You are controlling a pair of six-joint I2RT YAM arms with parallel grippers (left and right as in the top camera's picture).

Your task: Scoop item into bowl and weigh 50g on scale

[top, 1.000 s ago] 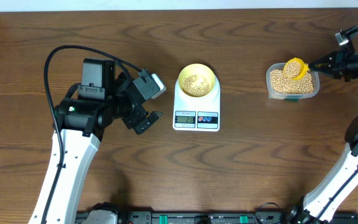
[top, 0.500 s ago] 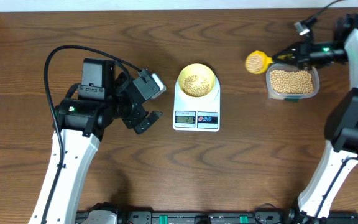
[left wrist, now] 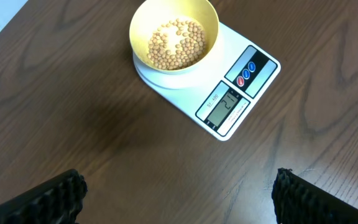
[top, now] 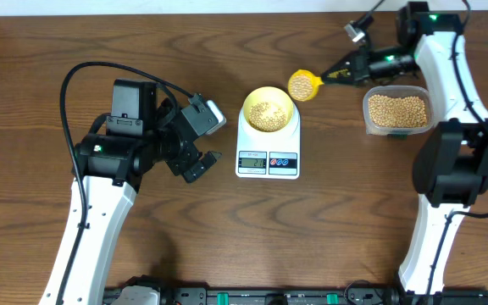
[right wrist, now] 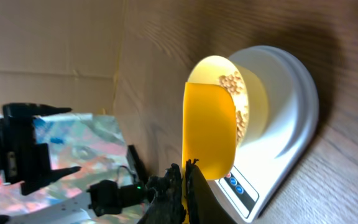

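The pale-yellow bowl (top: 268, 110) sits on the white scale (top: 268, 154) and holds a shallow layer of tan beans (top: 267, 114). Both also show in the left wrist view, the bowl (left wrist: 174, 37) and the scale (left wrist: 241, 93). My right gripper (top: 346, 74) is shut on the handle of a bright yellow scoop (top: 303, 85) full of beans, held in the air just right of the bowl. In the right wrist view the scoop (right wrist: 209, 134) hangs before the bowl (right wrist: 241, 99). My left gripper (top: 200, 161) is open and empty, left of the scale.
A clear plastic tub (top: 397, 113) full of beans stands at the right of the scale. The left arm's black cable (top: 83, 72) loops over the table at the left. The table's far edge runs along the top.
My right gripper has carried the loaded scoop out of the tub and leftward, to just beside the bowl. The left arm has not moved.
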